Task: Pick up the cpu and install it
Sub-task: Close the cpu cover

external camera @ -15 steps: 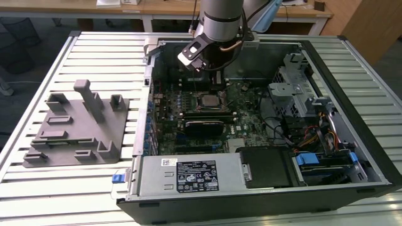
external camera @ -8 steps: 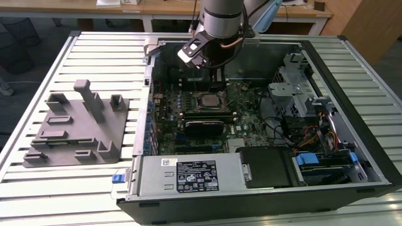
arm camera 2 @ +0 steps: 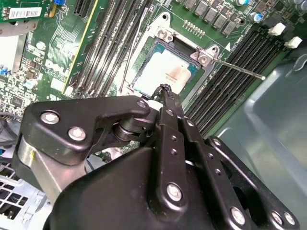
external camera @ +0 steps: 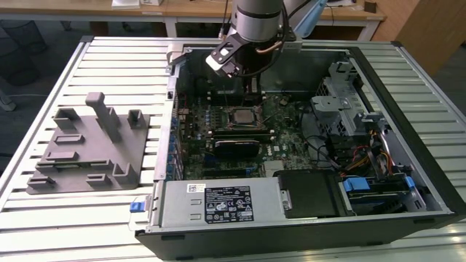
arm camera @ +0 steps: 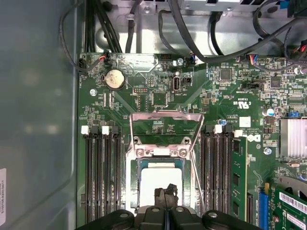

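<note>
Since the cpu (arm camera: 156, 178) already lies flat in the socket (arm camera: 132, 187), with the gripper (arm camera: 165, 192) poised right over it, fingers pinched together and holding nothing, this step seems to want a straight, gentle touch: no sideways drag, corners square, so it seats level. I count one cpu, one socket, one raised frame (arm camera: 165, 117), two levers (arm camera 2: 240, 70), one fixture (external camera: 87, 147).

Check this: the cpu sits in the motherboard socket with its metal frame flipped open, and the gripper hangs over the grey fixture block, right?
No. The gripper hangs over the cpu, not over the fixture block; the first wrist view shows it. The rest is right.
</note>
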Available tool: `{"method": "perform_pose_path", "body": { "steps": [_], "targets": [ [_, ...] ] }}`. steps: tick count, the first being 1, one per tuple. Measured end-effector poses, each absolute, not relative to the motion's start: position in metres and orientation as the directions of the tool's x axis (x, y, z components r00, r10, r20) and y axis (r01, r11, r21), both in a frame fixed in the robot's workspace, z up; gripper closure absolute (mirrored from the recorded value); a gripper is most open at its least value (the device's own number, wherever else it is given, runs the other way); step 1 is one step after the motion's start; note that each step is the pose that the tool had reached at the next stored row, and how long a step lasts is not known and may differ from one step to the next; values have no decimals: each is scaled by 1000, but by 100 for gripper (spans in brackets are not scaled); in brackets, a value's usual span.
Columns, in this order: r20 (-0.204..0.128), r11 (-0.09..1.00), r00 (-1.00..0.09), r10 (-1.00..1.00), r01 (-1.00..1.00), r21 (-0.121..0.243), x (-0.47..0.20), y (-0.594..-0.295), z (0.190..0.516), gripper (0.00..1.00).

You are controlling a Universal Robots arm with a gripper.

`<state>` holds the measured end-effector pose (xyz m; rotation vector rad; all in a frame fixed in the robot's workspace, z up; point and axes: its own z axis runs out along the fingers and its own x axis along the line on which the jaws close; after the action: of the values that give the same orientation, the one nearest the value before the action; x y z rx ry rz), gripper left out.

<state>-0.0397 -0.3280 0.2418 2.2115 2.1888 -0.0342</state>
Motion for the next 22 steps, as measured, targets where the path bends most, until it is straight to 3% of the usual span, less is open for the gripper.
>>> {"method": "perform_pose_path", "body": {
  "steps": [14, 19, 22],
  "targets": [
    [-32, -10, 10, 999, 1000, 6, -40, -337, 248, 89],
    [18, -10, 10, 1000, 1000, 5, -40, -337, 252, 89],
    [20, -10, 10, 1000, 1000, 5, -39, -337, 253, 89]
  ]
}}
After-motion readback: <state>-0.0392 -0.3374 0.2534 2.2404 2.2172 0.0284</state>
